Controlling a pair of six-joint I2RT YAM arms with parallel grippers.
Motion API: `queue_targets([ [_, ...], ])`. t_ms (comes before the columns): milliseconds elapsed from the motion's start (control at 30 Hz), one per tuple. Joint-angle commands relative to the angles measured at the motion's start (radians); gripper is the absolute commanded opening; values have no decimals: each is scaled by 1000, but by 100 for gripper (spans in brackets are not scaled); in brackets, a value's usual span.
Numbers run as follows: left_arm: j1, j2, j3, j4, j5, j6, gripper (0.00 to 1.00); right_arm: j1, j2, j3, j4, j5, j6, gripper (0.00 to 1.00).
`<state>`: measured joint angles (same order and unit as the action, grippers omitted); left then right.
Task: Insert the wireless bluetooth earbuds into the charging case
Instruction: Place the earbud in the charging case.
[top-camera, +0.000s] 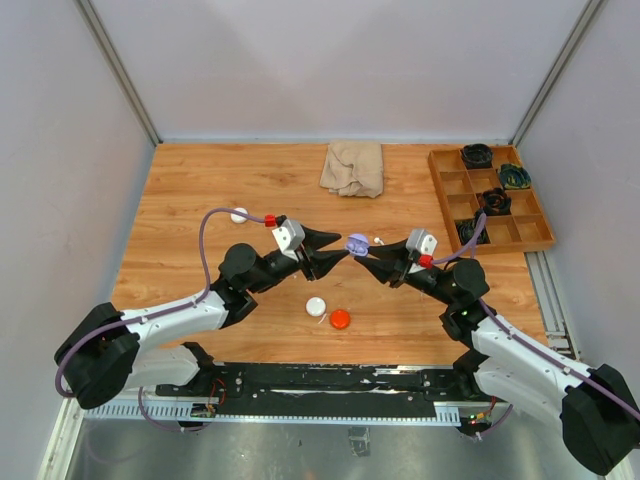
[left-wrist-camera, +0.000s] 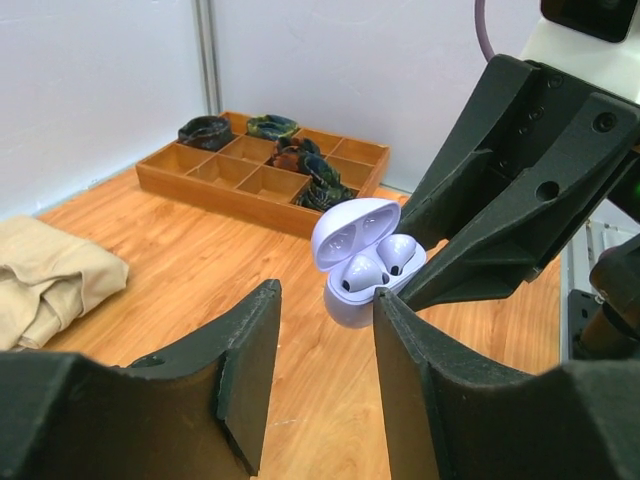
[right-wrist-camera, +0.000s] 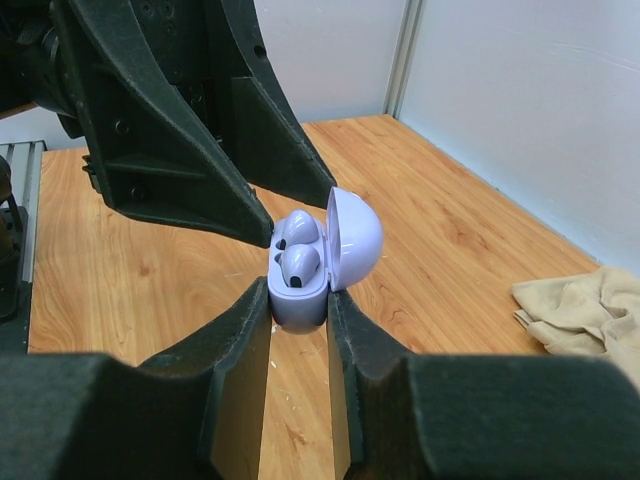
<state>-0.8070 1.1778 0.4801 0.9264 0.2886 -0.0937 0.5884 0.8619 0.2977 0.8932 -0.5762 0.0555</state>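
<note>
Above the table (top-camera: 200, 190), right jaws clamp the case (right-wrist-camera: 298, 305) (earbuds (right-wrist-camera: 298, 262) inside); left jaws apart.

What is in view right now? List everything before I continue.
charging case: one, lilac, lid open, held above the table
earbuds: two, lilac, seated in the case
round pucks: two white, one red, on the table
cloth: one, beige, crumpled, far side
tray: one, wooden, compartmented, far right
dark bundles: four, black or greenish, in separate tray compartments
table: one, wood
left fingers: black, open, beside the case
right fingers: black, shut on the case
</note>
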Motion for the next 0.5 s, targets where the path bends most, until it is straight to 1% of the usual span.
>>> queue_targets([
  [0, -4, -17, 9, -30, -35, -4, 48, -12, -10, 2, 50, -18, 14, 1],
  [100, 0, -39, 17, -76, -15, -7, 52, -12, -4, 4, 39, -13, 5, 1],
  [200, 32, -70, 33, -139, 42, -45, 56, -12, 4, 10, 31, -15, 0, 1],
  [267, 62, -82, 43, -174, 104, -99, 59, -12, 12, 16, 25, -22, -2, 1],
  [333, 110, -86, 55, -201, 196, -156, 61, -12, 21, 27, 14, -36, -6, 1],
  [467, 170, -77, 81, -216, 381, -282, 66, -12, 50, 49, 9, -74, -7, 1],
])
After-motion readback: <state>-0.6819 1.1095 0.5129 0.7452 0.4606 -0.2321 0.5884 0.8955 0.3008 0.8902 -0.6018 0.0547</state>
